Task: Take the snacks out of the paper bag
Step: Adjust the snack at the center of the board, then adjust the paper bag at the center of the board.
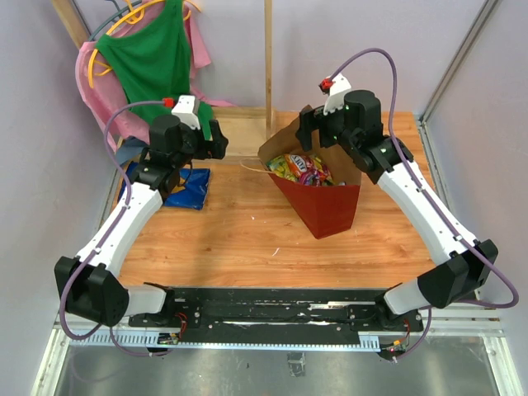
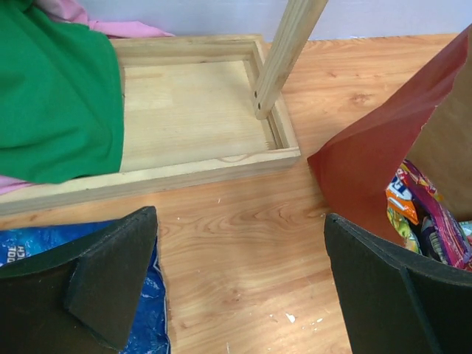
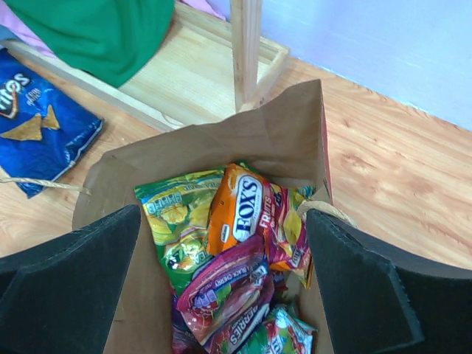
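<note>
Packets of glossy candy [image 3: 237, 221] fill the dark-red paper bag [image 1: 332, 208] below your spread right pincer [image 3: 221, 289]. Your left pincer [image 2: 242, 289], also spread, hovers by the blue Doritos bag [image 1: 189, 192].

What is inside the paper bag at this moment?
Inside the paper bag lie candy packets: an orange packet on top, partly over a yellow-green packet, and a purple packet. Anything under them, and the bag's bottom, is covered.

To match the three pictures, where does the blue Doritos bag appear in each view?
Top external: the blue Doritos bag lies left of centre.
Left wrist: bottom left corner, partly behind a finger.
Right wrist: upper left edge.
Shared landmark: the upright wooden post.
</note>
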